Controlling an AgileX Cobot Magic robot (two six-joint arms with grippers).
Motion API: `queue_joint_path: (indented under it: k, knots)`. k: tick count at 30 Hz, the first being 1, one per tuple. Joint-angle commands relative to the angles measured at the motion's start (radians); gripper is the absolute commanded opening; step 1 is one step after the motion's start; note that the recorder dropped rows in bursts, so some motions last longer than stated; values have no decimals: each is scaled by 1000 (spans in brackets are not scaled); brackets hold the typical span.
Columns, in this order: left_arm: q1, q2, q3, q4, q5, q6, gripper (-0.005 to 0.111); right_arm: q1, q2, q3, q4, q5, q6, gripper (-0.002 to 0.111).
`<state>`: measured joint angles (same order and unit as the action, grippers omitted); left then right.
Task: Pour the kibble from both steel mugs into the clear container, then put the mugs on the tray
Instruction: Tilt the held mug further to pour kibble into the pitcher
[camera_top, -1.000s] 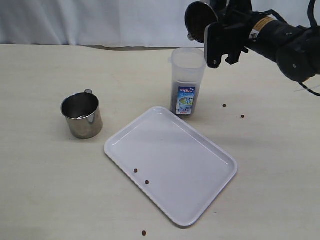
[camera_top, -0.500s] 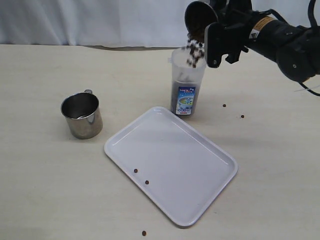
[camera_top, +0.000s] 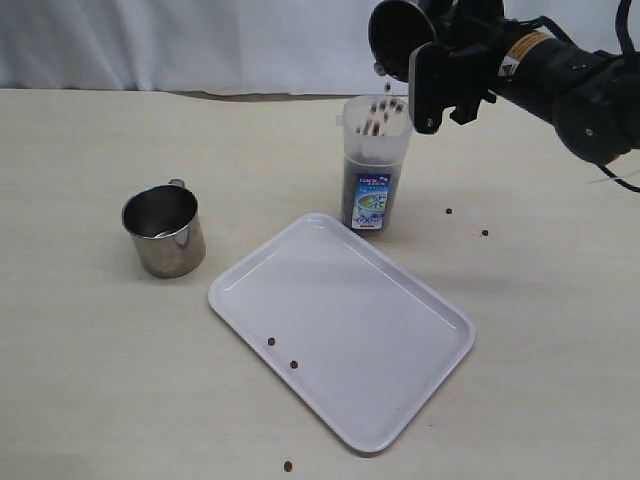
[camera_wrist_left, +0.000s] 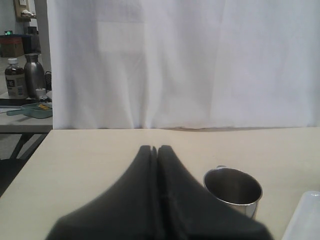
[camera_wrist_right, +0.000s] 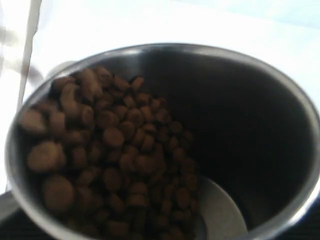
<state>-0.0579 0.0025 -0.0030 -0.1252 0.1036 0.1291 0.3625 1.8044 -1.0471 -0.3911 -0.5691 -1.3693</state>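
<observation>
**Jaws on the tipped mug: pour gently, stay over the mouth**

Right jaws stand wide, clamped on a steel mug (camera_top: 400, 35) tipped above the clear container (camera_top: 375, 170), which stands at twelve o'clock of the tray (camera_top: 360, 300). Left jaws are closed on nothing. The other mug (camera_top: 163, 230), seemingly empty, sits at ten o'clock of the tray. Some kibble (camera_top: 383, 108) is dropping into the container's mouth, and a heap lies in the tipped mug. Stray pellets (camera_top: 449, 212) dot the bench (camera_top: 80, 380) at three o'clock of the container. I would therefore tilt gradually, hold the lip centred over the opening, and avoid knocking the rim.
</observation>
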Motion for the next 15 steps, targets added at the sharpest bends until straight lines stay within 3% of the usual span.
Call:
queue_joint_path:
  k: [1, 15]
  knots:
    - [-7, -3, 3, 5, -5, -2, 0, 2, -3, -7, 6, -32, -29, 5]
    - [-7, -3, 3, 5, -5, -2, 0, 2, -3, -7, 6, -36, -76, 5]
